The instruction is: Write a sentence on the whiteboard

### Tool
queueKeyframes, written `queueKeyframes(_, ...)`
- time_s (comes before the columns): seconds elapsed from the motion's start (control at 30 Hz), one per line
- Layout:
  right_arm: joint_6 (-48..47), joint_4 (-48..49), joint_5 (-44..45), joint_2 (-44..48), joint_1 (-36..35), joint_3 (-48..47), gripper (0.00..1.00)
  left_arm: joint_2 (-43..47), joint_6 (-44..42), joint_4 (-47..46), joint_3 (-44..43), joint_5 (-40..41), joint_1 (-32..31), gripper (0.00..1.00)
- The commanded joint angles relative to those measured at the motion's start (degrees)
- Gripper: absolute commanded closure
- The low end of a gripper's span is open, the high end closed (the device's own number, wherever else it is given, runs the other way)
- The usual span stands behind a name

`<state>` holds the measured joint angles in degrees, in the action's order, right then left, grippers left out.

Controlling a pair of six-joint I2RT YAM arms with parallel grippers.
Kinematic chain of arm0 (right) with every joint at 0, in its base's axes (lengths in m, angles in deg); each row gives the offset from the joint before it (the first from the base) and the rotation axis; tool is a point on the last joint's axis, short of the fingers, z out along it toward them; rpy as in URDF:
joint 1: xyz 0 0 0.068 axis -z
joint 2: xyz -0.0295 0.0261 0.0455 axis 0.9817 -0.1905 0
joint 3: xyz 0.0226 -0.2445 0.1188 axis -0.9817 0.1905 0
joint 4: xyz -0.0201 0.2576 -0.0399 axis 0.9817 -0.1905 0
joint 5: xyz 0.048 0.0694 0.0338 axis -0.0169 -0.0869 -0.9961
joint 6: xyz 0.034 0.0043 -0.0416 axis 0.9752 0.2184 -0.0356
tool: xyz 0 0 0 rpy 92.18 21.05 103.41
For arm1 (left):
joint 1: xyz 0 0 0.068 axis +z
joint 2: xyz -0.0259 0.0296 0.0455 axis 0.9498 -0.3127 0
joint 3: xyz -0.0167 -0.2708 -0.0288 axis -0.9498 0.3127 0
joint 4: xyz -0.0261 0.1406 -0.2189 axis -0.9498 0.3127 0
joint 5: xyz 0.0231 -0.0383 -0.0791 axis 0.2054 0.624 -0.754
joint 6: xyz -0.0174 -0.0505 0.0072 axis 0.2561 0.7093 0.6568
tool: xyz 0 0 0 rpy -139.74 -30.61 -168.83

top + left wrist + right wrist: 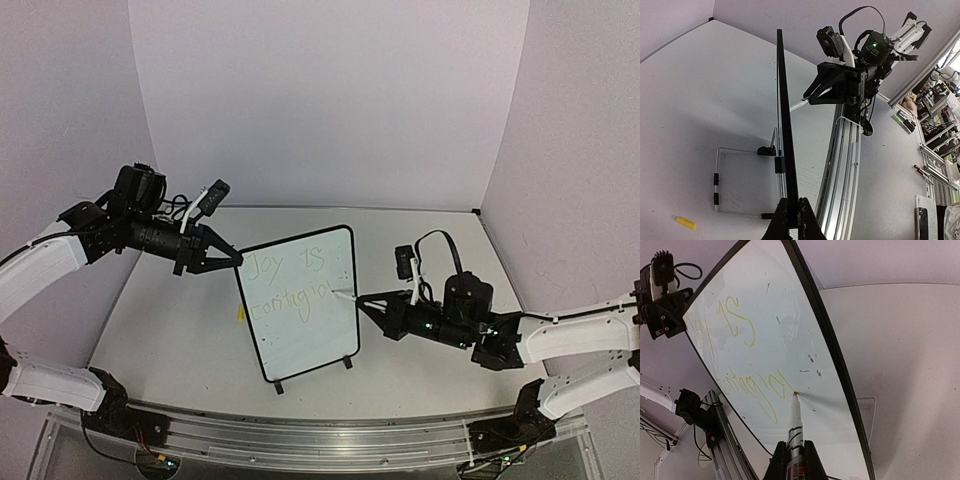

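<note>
The writing step was in hand and, by the look of it, near its end. The whiteboard (312, 345) stood upright on its feet at the middle of the worktop (165, 320). The sentence (290, 285) ran across the whiteboard's upper face in faint yellow-green: "Joy is" on top, and beneath it a second line that seemed to reach about "contagio".

The left pincer (792, 212) was pressed together on the whiteboard's thin black frame at its left edge, apparently bracing it. The right pincer (794, 455), on the whiteboard's right side, was pinching the marker (795, 422). The marker's tip lay on or just off the whiteboard's face, at the end of the second line and near the right frame.

Judged from this, the last letters were not yet written. The next move called for short, light strokes toward the whiteboard's right edge, where little bare face was left. It also called for a steady hold by the left pincer, so the whiteboard would not tip or slide under the marker's push.

A small yellow piece (685, 223), perhaps the marker's cap, lay on the worktop behind the whiteboard.
</note>
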<state>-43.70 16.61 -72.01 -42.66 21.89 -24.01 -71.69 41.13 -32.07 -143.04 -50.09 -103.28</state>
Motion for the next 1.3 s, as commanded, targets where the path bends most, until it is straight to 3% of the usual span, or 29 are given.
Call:
queueKeyframes(0.0,0.8,-0.3,2.2,1.5,0.3,0.3,1.0,-0.2,-0.1,1.3,0.3,-0.8,-0.3,1.0)
queueKeyframes(0.6,-3.5,-2.3,4.6,3.4,0.3,-4.3,1.0,-0.4,-0.2,1.3,0.3,-0.9,-0.3,1.0)
queueKeyframes(1.27,1.2,-2.4,5.6,3.4,0.3,1.2,1.0,-0.2,-0.2,1.3,0.4,-0.8,-0.3,1.0)
